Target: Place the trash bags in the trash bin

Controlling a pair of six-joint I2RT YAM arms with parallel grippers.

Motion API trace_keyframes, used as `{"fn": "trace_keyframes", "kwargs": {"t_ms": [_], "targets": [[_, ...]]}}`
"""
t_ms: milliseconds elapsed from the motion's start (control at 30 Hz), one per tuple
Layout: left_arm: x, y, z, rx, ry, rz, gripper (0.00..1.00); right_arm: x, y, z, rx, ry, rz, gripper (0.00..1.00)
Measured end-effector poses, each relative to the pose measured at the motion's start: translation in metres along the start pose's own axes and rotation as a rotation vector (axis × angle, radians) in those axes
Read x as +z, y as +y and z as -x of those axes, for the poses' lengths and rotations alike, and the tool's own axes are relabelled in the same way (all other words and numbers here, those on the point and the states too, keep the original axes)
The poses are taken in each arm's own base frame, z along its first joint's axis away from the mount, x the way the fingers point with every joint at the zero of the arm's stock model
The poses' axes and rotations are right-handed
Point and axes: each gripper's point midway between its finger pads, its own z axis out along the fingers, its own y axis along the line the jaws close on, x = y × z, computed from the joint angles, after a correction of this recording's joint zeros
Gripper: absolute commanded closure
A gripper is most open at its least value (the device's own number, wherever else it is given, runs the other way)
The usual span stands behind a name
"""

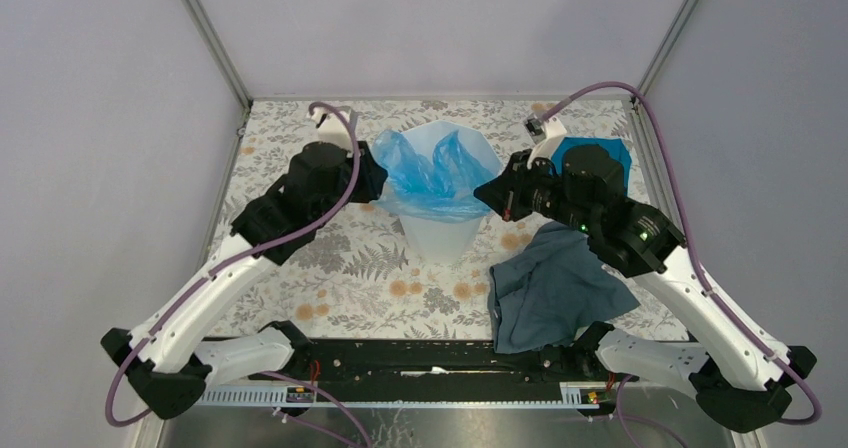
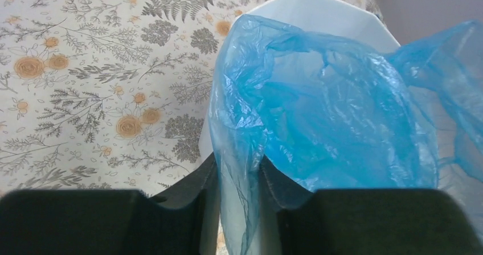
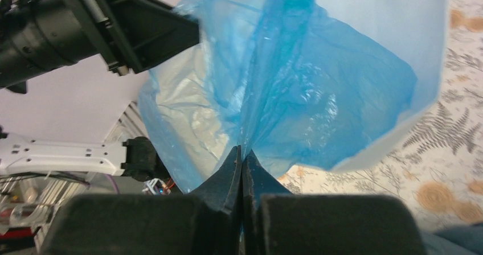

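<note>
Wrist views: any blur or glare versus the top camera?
Left wrist: the left gripper is a dark, soft-focus mass, the trash bag sharp with small glossy highlights. Right wrist: the right gripper equally blurred, pale sheen on the film's left. Top external: evenly lit, sharp, faint shadows.

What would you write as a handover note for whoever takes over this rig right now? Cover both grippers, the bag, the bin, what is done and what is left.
Left gripper: closed on a fold of the trash bag at the left rim of the trash bin.
Right gripper: pinched shut on the bag's film at the opposite rim.
Bag: bunched across the bin's mouth, partly inside, edges hanging over the rim.
Done: bag is at the bin, partly in.
Left: probably push the rest inside, then release.
</note>
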Motion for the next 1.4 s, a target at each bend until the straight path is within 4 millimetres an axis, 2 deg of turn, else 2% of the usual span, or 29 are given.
{"fn": "trace_keyframes", "kwargs": {"t_ms": [133, 267, 300, 367, 533, 667, 700, 767, 833, 867, 900, 1000, 1100, 1267, 1400], "targets": [[-0.021, 0.022, -0.025, -0.060, -0.040, 0.000, 0.76, -0.017, -0.013, -0.015, 0.030, -0.008, -0.043, 0.91], [-0.035, 0.027, -0.045, -0.159, -0.074, -0.058, 0.76, -0.030, -0.028, -0.035, 0.075, -0.015, -0.088, 0.88], [-0.035, 0.026, -0.048, -0.186, -0.081, -0.072, 0.76, -0.031, -0.032, -0.038, 0.085, -0.016, -0.100, 0.89], [-0.033, 0.026, -0.057, -0.223, -0.075, -0.081, 0.76, -0.030, -0.040, -0.045, 0.100, -0.016, -0.135, 1.00], [-0.017, 0.028, -0.070, -0.248, -0.028, -0.049, 0.77, -0.021, -0.073, -0.052, 0.106, -0.044, -0.283, 0.98], [0.005, 0.030, -0.085, -0.242, 0.028, -0.004, 0.77, -0.008, -0.107, -0.062, 0.065, -0.055, -0.423, 0.74], [0.008, 0.030, -0.089, -0.239, 0.038, 0.003, 0.74, -0.004, -0.114, -0.066, 0.046, -0.049, -0.450, 0.72], [0.014, 0.031, -0.094, -0.232, 0.055, 0.017, 0.66, -0.001, -0.125, -0.071, 0.002, -0.036, -0.491, 0.65], [0.016, 0.033, -0.095, -0.224, 0.059, 0.023, 0.59, -0.001, -0.132, -0.073, -0.045, -0.018, -0.518, 0.51], [0.016, 0.033, -0.095, -0.220, 0.058, 0.023, 0.53, -0.002, -0.134, -0.073, -0.073, -0.011, -0.526, 0.45], [0.015, 0.033, -0.094, -0.214, 0.055, 0.022, 0.47, -0.004, -0.134, -0.073, -0.100, 0.001, -0.524, 0.37], [0.010, 0.035, -0.095, -0.180, 0.062, 0.016, 0.28, -0.010, -0.124, -0.069, -0.191, 0.052, -0.471, 0.20], [-0.002, 0.037, -0.095, -0.137, 0.084, 0.015, 0.19, -0.019, -0.104, -0.056, -0.248, 0.073, -0.388, 0.10], [-0.033, 0.039, -0.072, -0.079, 0.028, -0.011, 0.08, -0.039, -0.065, -0.021, -0.307, 0.037, -0.251, 0.03], [-0.058, 0.047, -0.055, -0.021, -0.043, -0.017, 0.01, -0.040, -0.046, 0.002, -0.342, 0.014, -0.197, 0.03]]}}
